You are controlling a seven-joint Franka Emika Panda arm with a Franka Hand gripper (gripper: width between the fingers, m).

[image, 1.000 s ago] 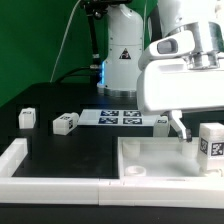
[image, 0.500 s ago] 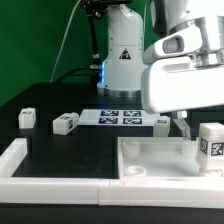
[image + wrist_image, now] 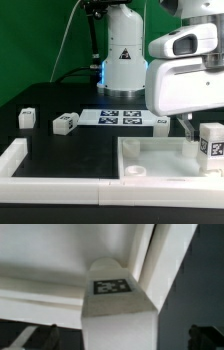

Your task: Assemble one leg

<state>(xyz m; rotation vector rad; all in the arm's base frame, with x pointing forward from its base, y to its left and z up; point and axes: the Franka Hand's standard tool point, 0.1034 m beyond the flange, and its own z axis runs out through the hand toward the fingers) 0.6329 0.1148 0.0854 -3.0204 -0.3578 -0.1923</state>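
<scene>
At the lower right of the exterior frame, the leg (image 3: 211,140) stands upright at the right end of the white tray (image 3: 150,158) (tag toward the camera). The gripper (image 3: 120,338) hangs over it with its jaws spread; in the wrist view both fingers (image 3: 33,337) are clear of the post.

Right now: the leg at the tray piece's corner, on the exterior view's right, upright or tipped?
Upright. The leg stands on end on the white tray-like piece, with its sides vertical and its tag on the side face.
</scene>
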